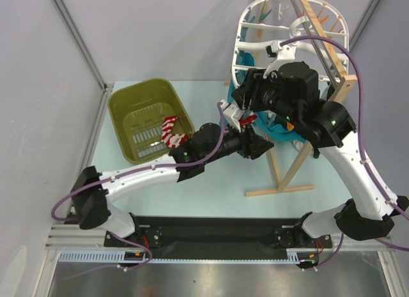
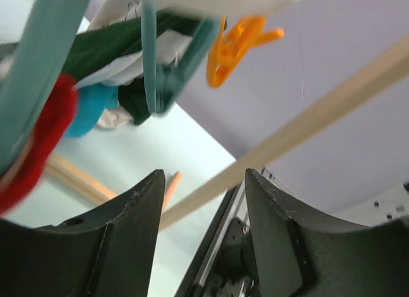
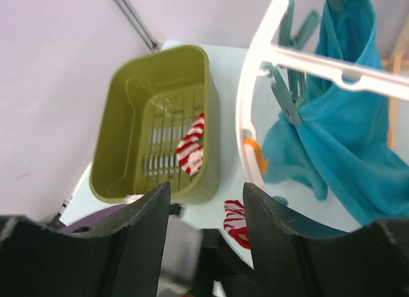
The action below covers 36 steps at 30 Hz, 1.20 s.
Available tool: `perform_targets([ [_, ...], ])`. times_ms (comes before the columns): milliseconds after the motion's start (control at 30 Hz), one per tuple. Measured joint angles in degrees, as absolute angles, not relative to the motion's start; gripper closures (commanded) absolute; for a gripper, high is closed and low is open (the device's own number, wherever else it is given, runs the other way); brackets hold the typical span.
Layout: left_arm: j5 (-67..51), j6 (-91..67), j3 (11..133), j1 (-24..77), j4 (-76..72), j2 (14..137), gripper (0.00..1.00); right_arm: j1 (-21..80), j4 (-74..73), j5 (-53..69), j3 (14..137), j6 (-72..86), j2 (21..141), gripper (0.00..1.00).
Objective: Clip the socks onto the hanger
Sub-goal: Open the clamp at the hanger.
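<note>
One striped sock [image 1: 170, 132] lies inside the olive-green basket [image 1: 116, 118], well left of the hanger [image 3: 243, 105]. Another striped sock [image 3: 235, 221] sits at the hanger's near-left rim, just beside the left gripper [image 2: 201, 175], whose jaws are apart with nothing between them. Whether it is pinned yet is unclear. The right gripper [image 3: 206, 185] hovers above that rim, jaws apart and empty. Likely step: clipping this sock. The next move calls for seating it in a rim peg such as the orange clip [image 3: 257, 155].

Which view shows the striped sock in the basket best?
Right wrist view: the sock lies unobstructed inside the basket. The top external view shows it smaller, beside the left arm. The left wrist view misses it.
</note>
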<state>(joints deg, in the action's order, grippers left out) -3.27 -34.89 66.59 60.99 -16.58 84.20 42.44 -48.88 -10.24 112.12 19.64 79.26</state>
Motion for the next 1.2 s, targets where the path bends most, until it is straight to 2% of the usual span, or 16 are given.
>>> perform_targets([
  [167, -0.73, -35.00, 72.38, 60.99, -16.49, 88.66, 0.39, 43.13, -49.50, -8.03, 113.91, 19.66, 79.02, 0.46],
  [367, 2.90, -34.59, 74.52, 60.99, -16.49, 90.54, 0.36, 43.13, -49.93, -6.96, 114.48, 19.73, 79.00, 0.46],
  [567, 4.19, -34.52, 73.91, 61.01, -22.92, 92.27, 0.35, 43.03, -50.78, -7.05, 115.11, 20.51, 78.08, 0.47],
  [833, 6.00, -34.48, 73.41, 61.54, -31.40, 96.49, 0.43, 43.07, -50.72, -8.21, 115.96, 22.11, 74.63, 0.48],
  [1033, 4.38, -34.54, 73.38, 62.24, -37.71, 99.79, 0.39, 43.07, -50.72, -8.67, 116.84, 22.44, 74.13, 0.48],
  [1200, 3.05, -34.54, 73.80, 62.59, -42.76, 100.95, 0.41, 43.07, -50.76, -8.69, 116.84, 22.46, 74.11, 0.48],
])
